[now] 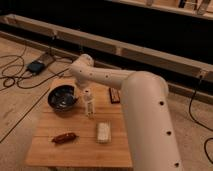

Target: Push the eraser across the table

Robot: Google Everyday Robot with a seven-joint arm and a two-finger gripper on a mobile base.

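Note:
The eraser (114, 95), a small dark block with reddish edges, lies near the far right edge of the light-wood slatted table (50, 155). My white arm reaches from the lower right across the table to its bend at the far left. My gripper (80, 90) hangs down from that bend, between the dark bowl (62, 98) and a small white bottle (89, 104). It is left of the eraser and apart from it.
A whitish-beige block (103, 132) and a red-brown sausage-shaped item (64, 137) lie at the table's front. Cables and a dark box (37, 66) lie on the floor to the left. A long dark rail structure runs behind the table.

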